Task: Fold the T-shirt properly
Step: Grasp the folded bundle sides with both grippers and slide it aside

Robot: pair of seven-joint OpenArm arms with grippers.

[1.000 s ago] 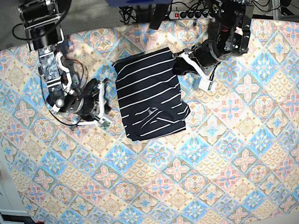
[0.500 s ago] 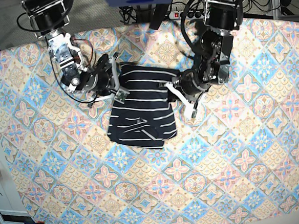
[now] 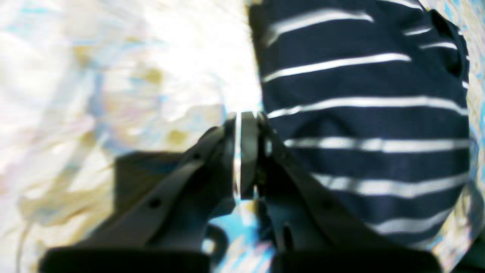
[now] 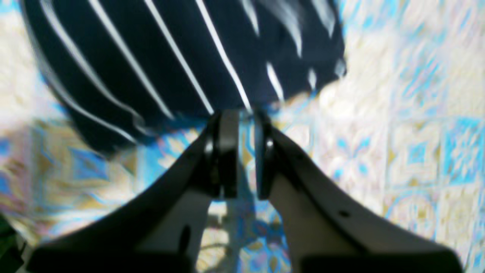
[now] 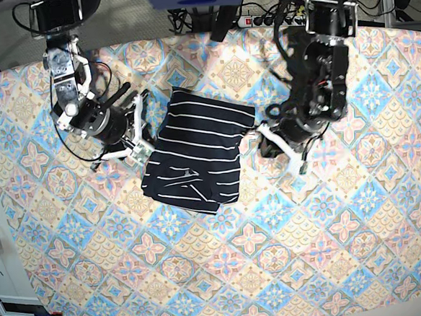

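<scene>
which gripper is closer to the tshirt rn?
Right, narrowly. The right gripper sits at the T-shirt's edge on the base view's left, its fingers slightly parted and empty. The left gripper is shut beside the opposite edge, with a sliver of tablecloth between.

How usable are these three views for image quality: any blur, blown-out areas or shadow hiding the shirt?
Base view: sharp and evenly lit, the T-shirt and tablecloth pattern crisp. Left wrist view: soft with motion blur, the tablecloth left of the left gripper washed out nearly white, though the stripes stay readable. Right wrist view: smeared too, the cloth pale on the right; the right gripper is the sharpest part.
</scene>
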